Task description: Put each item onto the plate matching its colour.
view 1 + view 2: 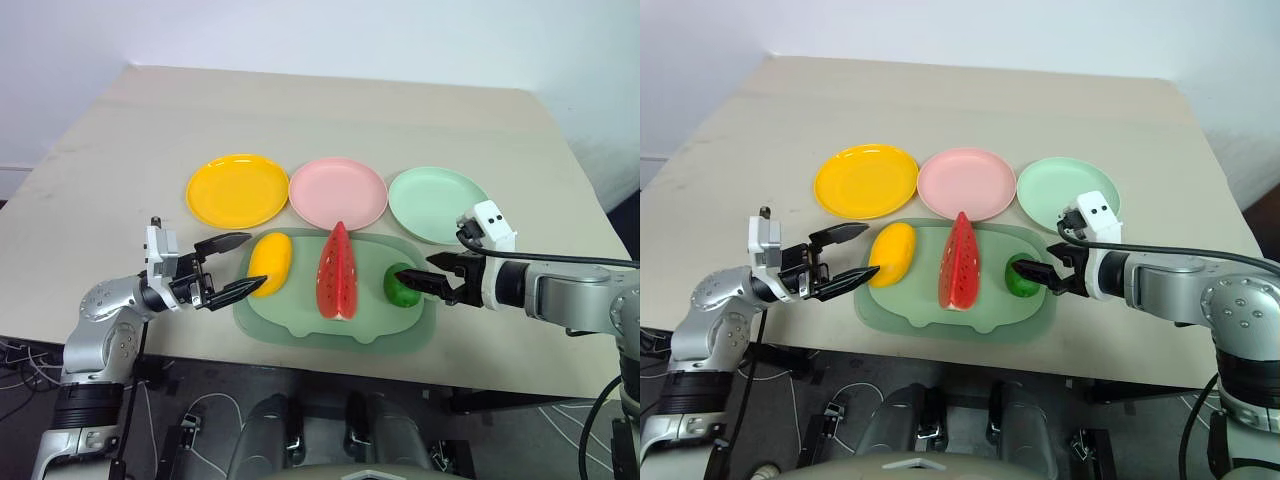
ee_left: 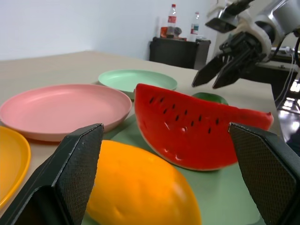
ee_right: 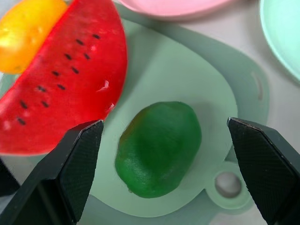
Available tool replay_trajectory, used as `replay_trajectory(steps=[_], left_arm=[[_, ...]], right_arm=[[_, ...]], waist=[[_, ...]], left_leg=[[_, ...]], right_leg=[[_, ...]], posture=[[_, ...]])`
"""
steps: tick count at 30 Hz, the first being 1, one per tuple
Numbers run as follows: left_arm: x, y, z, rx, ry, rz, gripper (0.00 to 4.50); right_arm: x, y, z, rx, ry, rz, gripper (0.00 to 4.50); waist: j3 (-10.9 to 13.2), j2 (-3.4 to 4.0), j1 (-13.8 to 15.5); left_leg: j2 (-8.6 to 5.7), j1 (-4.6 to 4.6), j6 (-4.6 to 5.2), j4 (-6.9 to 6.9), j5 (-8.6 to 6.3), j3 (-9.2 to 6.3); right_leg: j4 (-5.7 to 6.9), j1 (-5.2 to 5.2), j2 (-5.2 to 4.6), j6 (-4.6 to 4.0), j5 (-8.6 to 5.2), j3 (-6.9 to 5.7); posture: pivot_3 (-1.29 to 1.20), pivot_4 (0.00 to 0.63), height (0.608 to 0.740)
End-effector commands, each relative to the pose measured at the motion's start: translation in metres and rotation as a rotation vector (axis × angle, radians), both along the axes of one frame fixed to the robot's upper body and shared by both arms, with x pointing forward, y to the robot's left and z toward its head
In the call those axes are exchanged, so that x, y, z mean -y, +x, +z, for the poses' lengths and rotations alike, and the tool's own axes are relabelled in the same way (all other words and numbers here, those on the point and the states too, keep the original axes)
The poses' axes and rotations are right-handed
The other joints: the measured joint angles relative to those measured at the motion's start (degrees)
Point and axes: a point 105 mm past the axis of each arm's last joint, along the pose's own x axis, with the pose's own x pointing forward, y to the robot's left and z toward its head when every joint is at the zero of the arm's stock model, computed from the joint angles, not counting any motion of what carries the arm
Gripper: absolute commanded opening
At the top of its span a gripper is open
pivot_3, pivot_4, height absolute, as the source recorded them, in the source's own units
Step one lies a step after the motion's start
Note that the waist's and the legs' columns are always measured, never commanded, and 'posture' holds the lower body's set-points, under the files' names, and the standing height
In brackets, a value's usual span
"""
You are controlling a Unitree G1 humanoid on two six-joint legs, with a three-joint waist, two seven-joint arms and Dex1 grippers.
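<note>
Three toy foods are lying side by side on a large pale green mat [image 1: 300, 322] with a rounded tab, close to the near edge of the beige counter [image 1: 330, 110]: a smooth yellow oval mango [image 1: 270, 262] toward the mat's left end, a glossy red watermelon wedge [image 1: 338, 273] with black painted seeds and a pale edge in the middle, and a small dark green ball [image 1: 401, 285] with a faintly pebbled skin toward the right end. None of them is sitting on a plate yet.

Just behind the mat, three round shallow plastic plates are standing in a row running left to right, a yellow plate [image 1: 238, 190], a pink plate [image 1: 338, 193] and a pale mint green plate [image 1: 438, 204], each roughly behind the item of its colour, so each carry looks short.

The left gripper [image 1: 232, 266] is reaching in level from the counter's left side, its black textured fingers [image 2: 77, 173] standing wide apart and empty, framing the mango's near end without touching it, apparently lining up a grasp. The right gripper [image 3: 164, 154] is pointing down at the green ball from the right, fingers spread wide on either side of it, holding nothing; it seems to be preparing to close on the ball.
</note>
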Motion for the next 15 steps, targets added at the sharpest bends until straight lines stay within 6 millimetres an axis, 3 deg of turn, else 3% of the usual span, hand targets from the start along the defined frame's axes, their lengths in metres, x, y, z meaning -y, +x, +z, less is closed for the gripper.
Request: replay_trajectory(steps=[1, 15], left_arm=[[0.007, 0.0, 0.009, 0.044, 0.008, -0.014, 4.49], [0.009, 0.003, 0.012, 0.057, 0.006, -0.002, 4.49]], right_arm=[[-0.004, -0.001, -0.004, -0.038, 0.008, -0.014, 4.5], [-0.018, 0.004, -0.025, -0.119, -0.058, -0.042, 4.5]], waist=[[0.0, 0.0, 0.0], [0.0, 0.0, 0.0]], left_leg=[[0.0, 0.0, 0.0, 0.0, 0.0, 0.0], [0.01, -0.01, 0.02, 0.03, 0.01, 0.02]], right_leg=[[0.0, 0.0, 0.0, 0.01, 0.01, 0.0], [0.0, 0.01, 0.03, 0.22, 0.06, 0.0]], posture=[[0.0, 0.15, 0.696], [0.0, 0.15, 0.696]])
